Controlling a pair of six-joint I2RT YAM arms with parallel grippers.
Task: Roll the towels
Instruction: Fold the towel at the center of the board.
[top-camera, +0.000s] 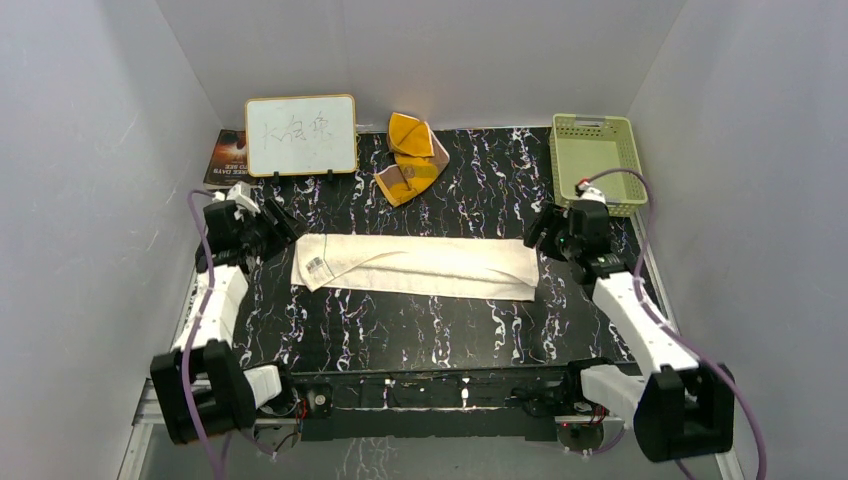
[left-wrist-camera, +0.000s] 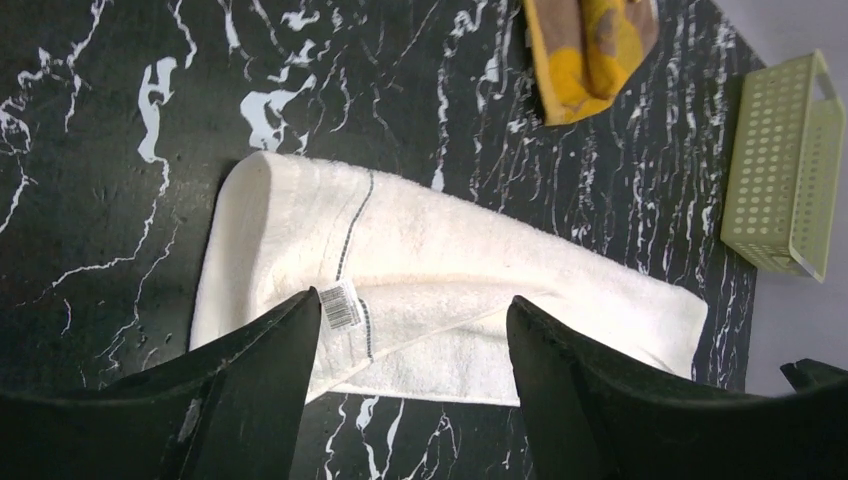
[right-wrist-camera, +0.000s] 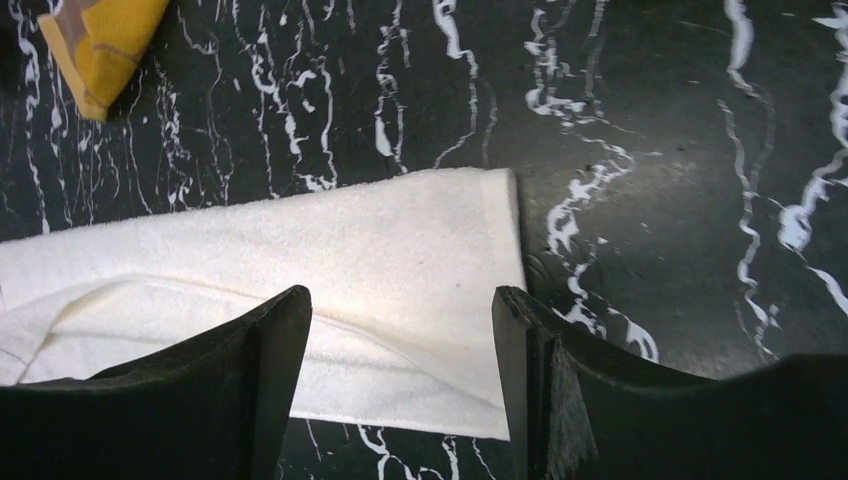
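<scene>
The cream-white towel lies folded into a long flat strip across the middle of the black marble table. Its left end with a barcode label shows in the left wrist view, its right end in the right wrist view. The orange-yellow towel lies crumpled at the back; it also shows in the left wrist view and the right wrist view. My left gripper is open and empty above the strip's left end. My right gripper is open and empty above its right end.
A white board with writing stands at the back left, a dark booklet beside it. A pale green basket sits at the back right, also in the left wrist view. Grey walls enclose the table on three sides.
</scene>
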